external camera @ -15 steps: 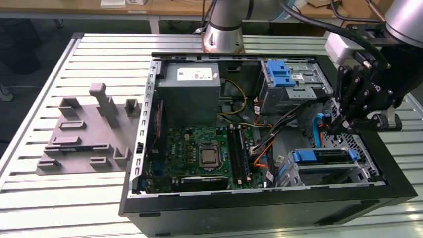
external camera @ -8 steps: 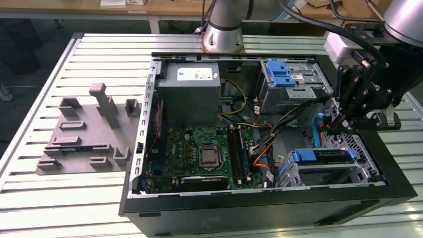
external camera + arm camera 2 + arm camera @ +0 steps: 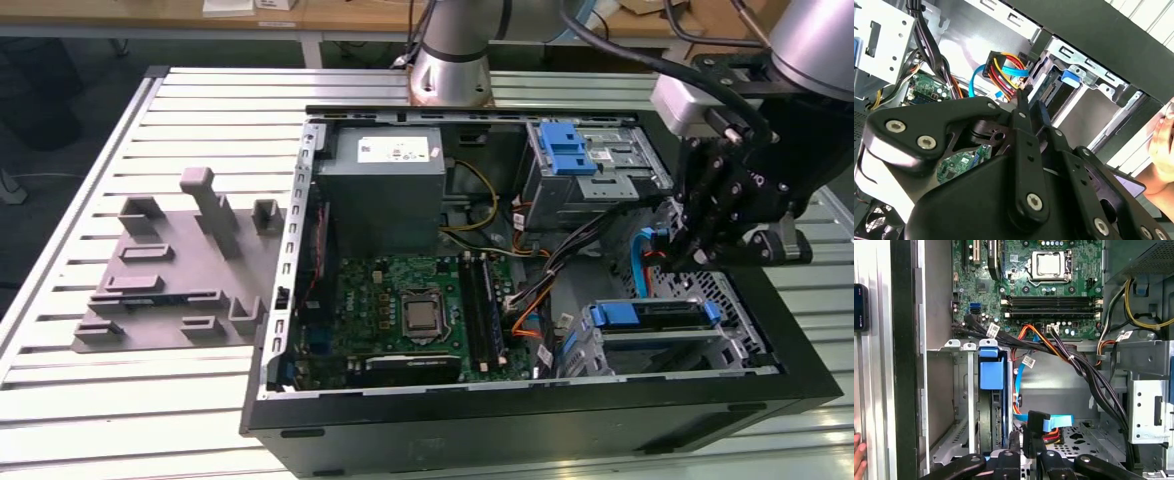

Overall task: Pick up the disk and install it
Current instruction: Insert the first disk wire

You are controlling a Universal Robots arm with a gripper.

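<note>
Since the fingers (image 3: 1013,439) are drawn narrow, nearly together with nothing visibly between them, the gripper (image 3: 1021,437) carries no load. It hangs inside the open computer case (image 3: 534,425), among the blue data cable (image 3: 1056,420) and the orange-and-yellow power leads.

The disk (image 3: 991,375) is just beside the fingers, apart from them and already seated in the lower drive cage (image 3: 961,390). It stands on edge there, its blue carrier tab toward the motherboard (image 3: 1049,295) and its long axis running back into the cage, alongside the fingers rather than across them. In the exterior view the disk (image 3: 647,315) lies below the gripper (image 3: 691,258), slightly to the exterior view's left.

By count there is one disk, one gripper with two fingers, and one cage holding it. Farther off are one blue ribbed latch (image 3: 566,150) on the upper bay, one grey power supply (image 3: 380,185), and one grey fixture plate (image 3: 174,270) on the slatted bench (image 3: 80,390). A person's hand (image 3: 857,460) rests at the case's outer side.
</note>
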